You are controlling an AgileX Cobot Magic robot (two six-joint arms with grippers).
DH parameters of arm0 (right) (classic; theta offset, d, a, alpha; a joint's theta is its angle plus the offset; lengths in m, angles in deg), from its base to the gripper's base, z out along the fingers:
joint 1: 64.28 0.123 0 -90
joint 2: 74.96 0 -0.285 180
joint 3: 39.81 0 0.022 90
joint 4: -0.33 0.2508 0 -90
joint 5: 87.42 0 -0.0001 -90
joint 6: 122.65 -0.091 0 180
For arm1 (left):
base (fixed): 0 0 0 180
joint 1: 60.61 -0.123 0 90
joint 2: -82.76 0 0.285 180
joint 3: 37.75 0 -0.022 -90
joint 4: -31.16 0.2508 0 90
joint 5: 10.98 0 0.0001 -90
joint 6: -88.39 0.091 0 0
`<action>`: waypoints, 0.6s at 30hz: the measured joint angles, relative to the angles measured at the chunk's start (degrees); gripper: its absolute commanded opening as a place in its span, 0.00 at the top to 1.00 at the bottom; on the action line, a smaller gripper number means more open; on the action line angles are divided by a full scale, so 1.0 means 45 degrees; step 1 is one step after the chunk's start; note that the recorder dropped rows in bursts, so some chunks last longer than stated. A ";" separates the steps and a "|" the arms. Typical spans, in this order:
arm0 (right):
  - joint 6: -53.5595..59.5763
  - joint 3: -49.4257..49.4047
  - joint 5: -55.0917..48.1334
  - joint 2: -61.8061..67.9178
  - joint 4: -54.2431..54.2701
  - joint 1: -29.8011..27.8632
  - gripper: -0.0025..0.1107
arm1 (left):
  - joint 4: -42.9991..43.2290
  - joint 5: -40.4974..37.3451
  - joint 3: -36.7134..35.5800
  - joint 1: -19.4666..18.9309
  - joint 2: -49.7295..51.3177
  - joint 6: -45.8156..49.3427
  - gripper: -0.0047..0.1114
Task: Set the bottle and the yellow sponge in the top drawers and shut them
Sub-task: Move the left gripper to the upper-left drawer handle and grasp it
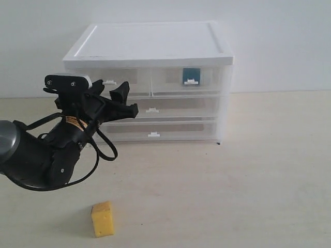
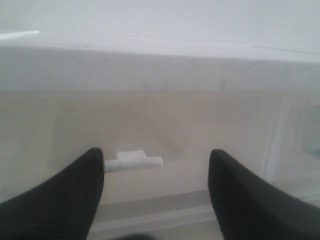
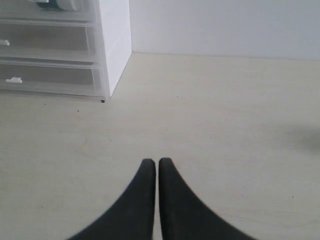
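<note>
The yellow sponge (image 1: 102, 218) stands on the table near the front edge, left of centre. The bottle (image 1: 191, 75) shows its teal label through the front of the right top drawer (image 1: 207, 78), which is pushed in; a bit of the bottle (image 3: 64, 4) also shows in the right wrist view. My left gripper (image 1: 129, 98) is open just in front of the left top drawer (image 1: 132, 77), its fingers on either side of the white handle tab (image 2: 132, 161) without gripping it. My right gripper (image 3: 157, 162) is shut and empty above bare table, out of the exterior view.
The white-topped cabinet (image 1: 155, 41) stands at the back centre, with two full-width drawers (image 1: 176, 106) below the top pair, both pushed in. The left arm's body (image 1: 36, 155) and its cables fill the left side. A white wall stands behind.
</note>
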State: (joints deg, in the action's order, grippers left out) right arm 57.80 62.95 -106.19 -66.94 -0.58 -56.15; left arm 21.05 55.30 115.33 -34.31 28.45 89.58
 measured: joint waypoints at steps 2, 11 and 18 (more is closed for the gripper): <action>0.0000 0.0000 0.0000 0.0000 0.0000 0.0000 0.98 | -0.0065 0.0000 0.0000 0.0000 0.0000 0.0000 0.48; 0.0000 0.0000 0.0000 0.0000 0.0000 0.0000 0.98 | -0.0685 -0.0047 0.0103 0.0081 0.0000 0.0000 0.72; 0.0000 0.0000 0.0000 0.0000 0.0000 0.0000 0.98 | -0.0907 -0.0076 0.0130 0.0081 0.0000 0.0000 0.92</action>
State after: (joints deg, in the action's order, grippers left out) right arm 57.80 62.95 -106.19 -66.94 -0.58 -56.15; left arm 16.97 54.96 115.92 -33.95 28.45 89.58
